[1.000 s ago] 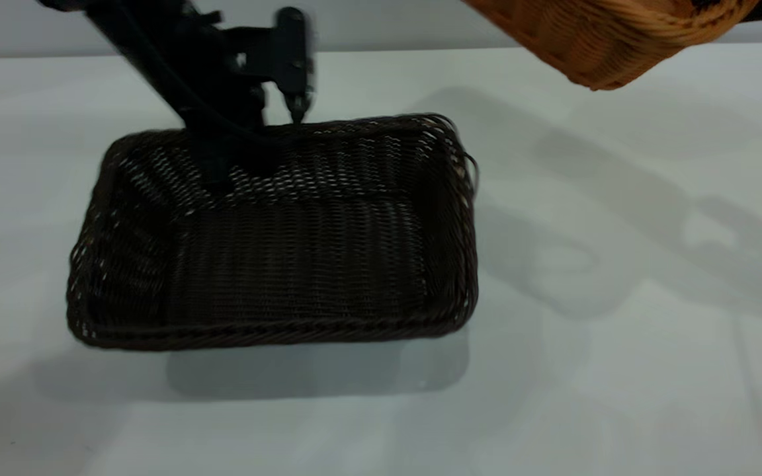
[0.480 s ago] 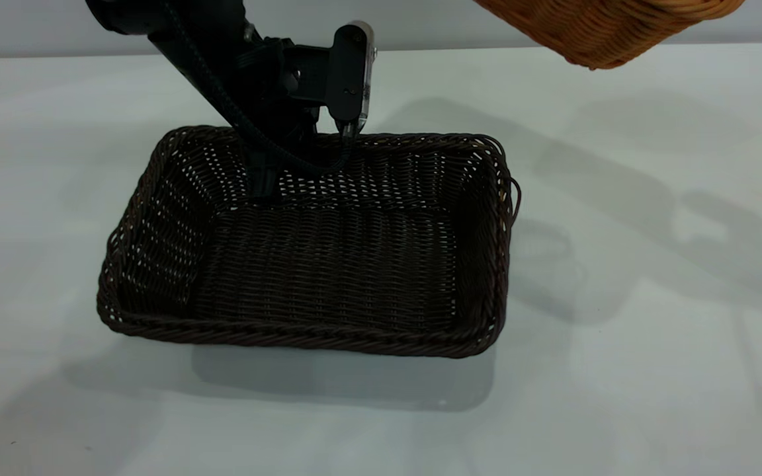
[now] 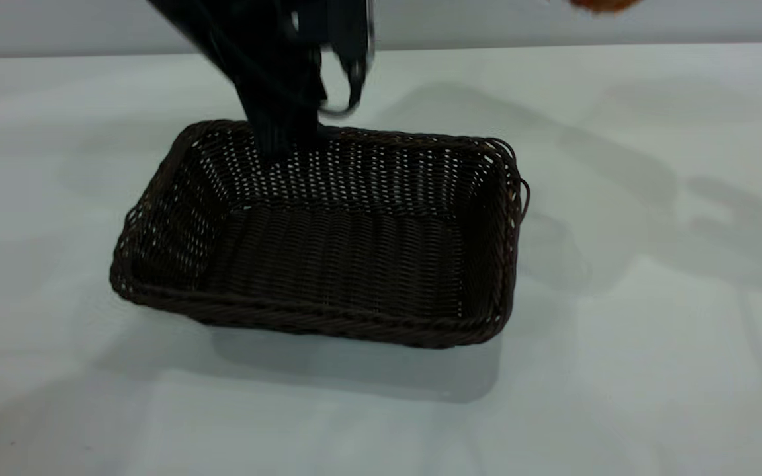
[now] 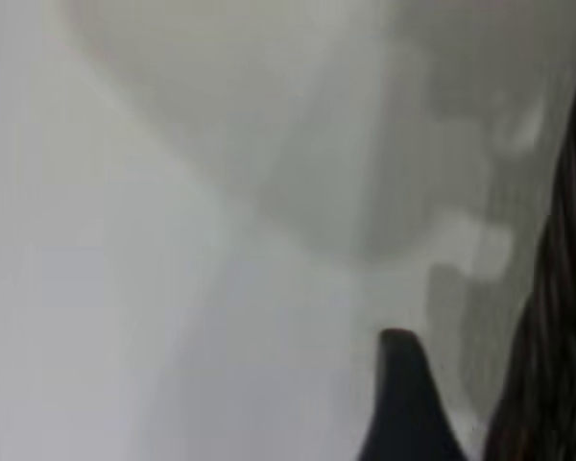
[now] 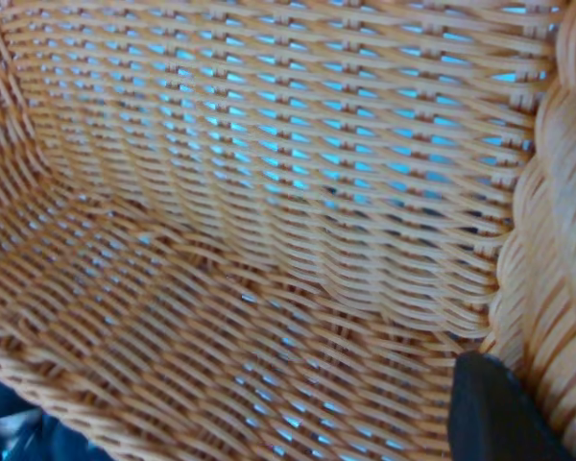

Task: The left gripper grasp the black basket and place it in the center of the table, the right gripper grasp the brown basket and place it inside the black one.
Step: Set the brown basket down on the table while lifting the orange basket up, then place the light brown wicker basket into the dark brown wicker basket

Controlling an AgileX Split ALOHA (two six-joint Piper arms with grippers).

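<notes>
1. We see the black basket (image 3: 328,244) sitting flat on the pale grey counter (image 3: 652,370), roughly at its middle, mouth up and empty, with one long side toward the near edge and the other toward the far edge
2. A few loose strand loops stick out at the basket's far right corner, and its shadow falls on the counter along the near side
3. The left gripper (image 3: 344,79) hangs just above the far rim of the black basket, left of that rim's middle, with the dark arm rising up and to the left from it
4. In the exterior view the left gripper is smeared by blur, so we cannot tell whether its fingers are spread or pressed together, nor whether they touch the rim
5. The left wrist view shows one dark fingertip (image 4: 403,403) over the bare counter, with the dark weave of the black basket (image 4: 557,336) beside it and not touching that tip
6. Only a sliver of the brown basket (image 3: 602,5) shows at the top right of the exterior view, high above the far right part of the counter and well apart from the black basket
7. In the right wrist view the right gripper pinches the brown basket (image 5: 250,211) at its braided rim, with one dark finger (image 5: 499,408) lying on the inner side of the wall
</notes>
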